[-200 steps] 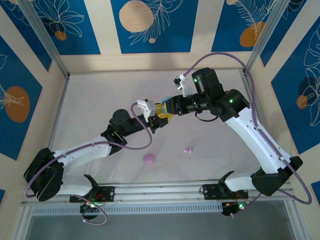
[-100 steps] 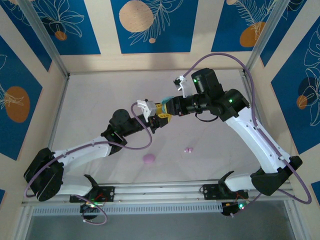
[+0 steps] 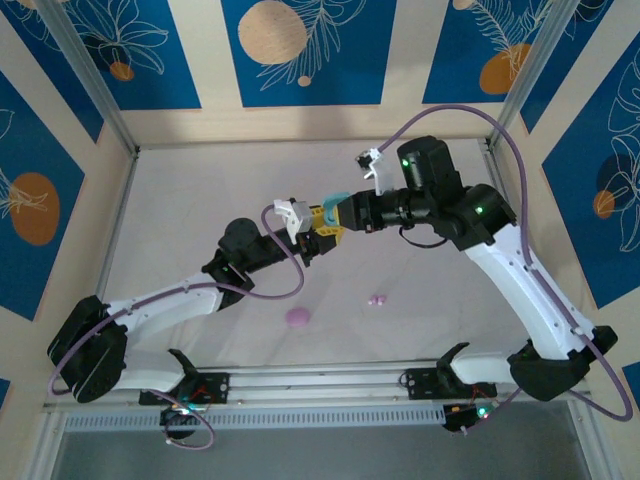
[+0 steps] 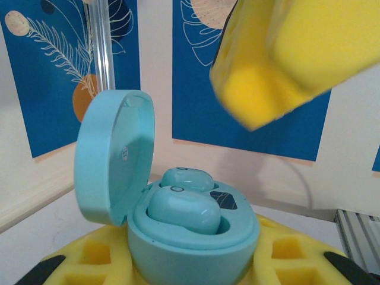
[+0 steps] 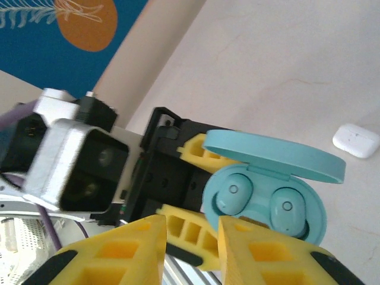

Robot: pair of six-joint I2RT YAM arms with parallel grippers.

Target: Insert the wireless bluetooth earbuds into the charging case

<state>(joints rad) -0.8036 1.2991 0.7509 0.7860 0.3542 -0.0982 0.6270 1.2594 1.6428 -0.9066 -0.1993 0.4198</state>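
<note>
Both teal earbuds [image 5: 233, 190] sit in the open teal case [image 4: 196, 252] clenched in my left gripper [image 3: 322, 238], my right gripper [image 5: 191, 231] parted and empty; a pink earbud [image 3: 377, 299] waits on the table.

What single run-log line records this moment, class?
left gripper: shut on teal case | lid: open | teal earbuds: both seated | right gripper: open, empty, near case

At the centre of the top view, the teal rounded plastic charging case [image 3: 335, 201] sits between the fingers of the left gripper [image 3: 326, 228]. The right gripper [image 3: 345, 212] is just right of it. Two teal plastic earbuds [image 4: 183, 209] lie side by side inside the case. Lower in the frame, a pink pebble-shaped plastic case [image 3: 298, 318] lies on the table [image 3: 190, 200], with a small pink plastic earbud [image 3: 377, 299] to its right.
</note>
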